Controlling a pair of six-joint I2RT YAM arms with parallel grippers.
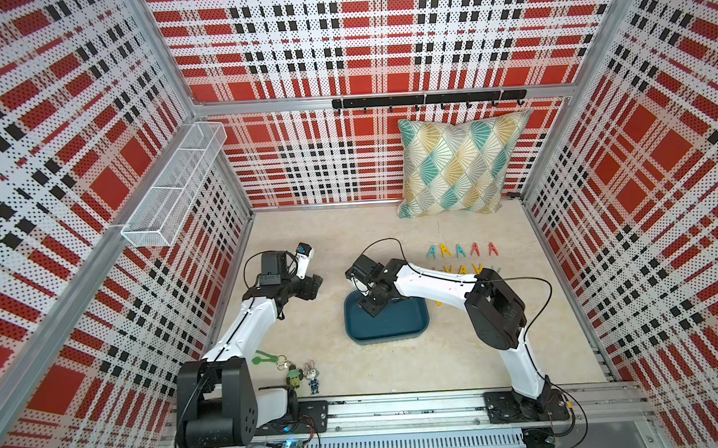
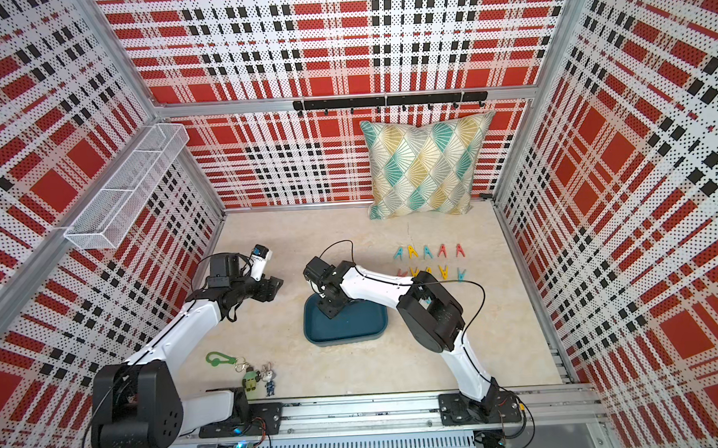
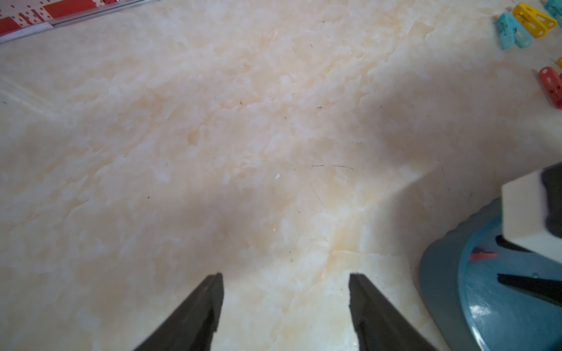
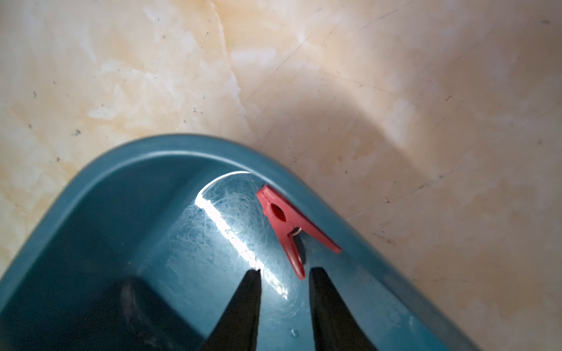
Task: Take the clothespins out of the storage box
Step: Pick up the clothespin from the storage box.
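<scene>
- Right wrist view: my right gripper (image 4: 284,272) is down inside the storage box (image 4: 127,164), its jaws parted by a narrow gap with nothing clamped between them.
- One red clothespin (image 4: 287,226) lies on its side in the box, against the curved wall at a rounded corner. The tip of one leg sits just ahead of the gap between my fingertips; I can't tell whether it touches either one.
- Both top views put that gripper in the box's far corner, on the side nearer my left arm. The arm hides part of the box floor, so I can't see what lies under it.
- Other clothespins (image 1: 460,250) are out on the table (image 1: 355,366) in two rows beyond the box, toward the cushion (image 1: 459,166). My right arm partly covers the nearer row.
- My left gripper (image 3: 286,278) hangs spread wide and empty over bare table, beside the box but apart from it.
- A green clip (image 1: 263,358) with small figurines lies near my left arm's base.
</scene>
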